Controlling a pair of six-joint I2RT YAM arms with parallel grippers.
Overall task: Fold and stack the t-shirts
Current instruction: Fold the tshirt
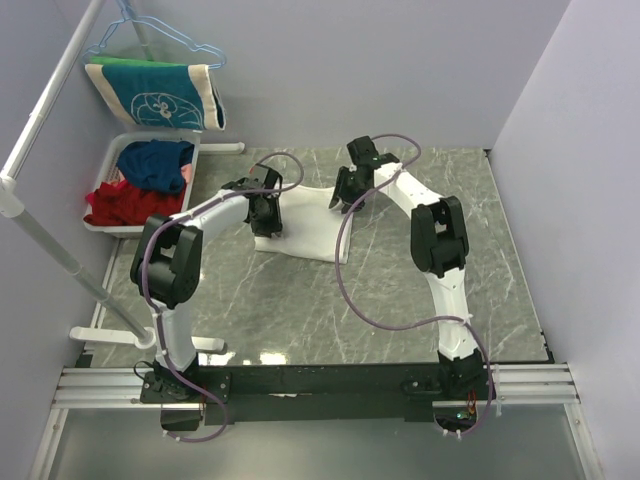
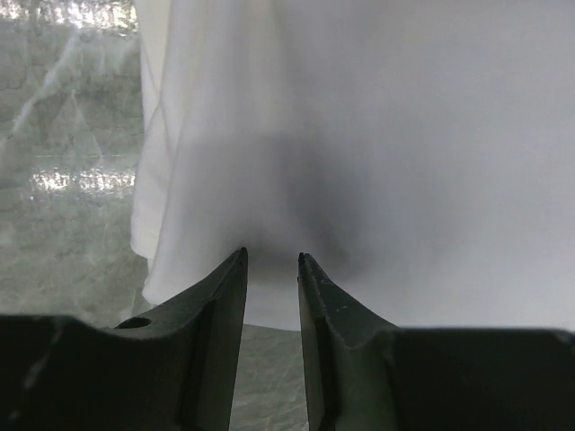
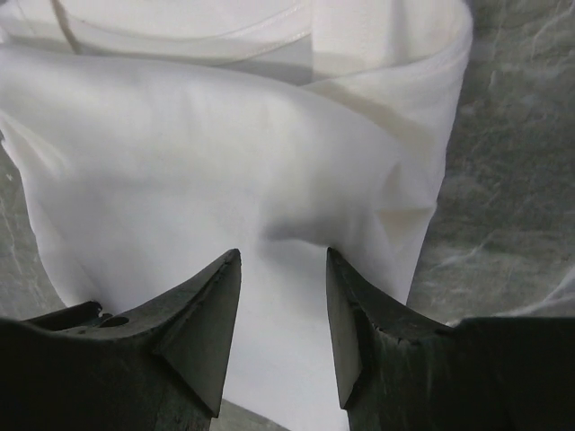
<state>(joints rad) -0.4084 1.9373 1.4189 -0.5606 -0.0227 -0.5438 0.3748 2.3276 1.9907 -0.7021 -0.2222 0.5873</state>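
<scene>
A soft, limp cream-white t-shirt (image 1: pixel 305 225) lies far-centre on the bench (image 1: pixel 400 290), my left fingers (image 2: pixel 232 278) and right fingers (image 3: pixel 225 278) part-open at its edges, grip unclear; I'd pinch doubled hems.

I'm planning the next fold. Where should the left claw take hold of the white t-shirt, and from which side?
Likely the hem ahead of the left claw: the white t-shirt lies flat, so only an edge offers a lip. Come in low from the table side.

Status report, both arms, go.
Left gripper open, at edge of white t-shirt. Right gripper open, over its fold. T-shirt on table, plain side up. Clothes bin far left, apart.
</scene>
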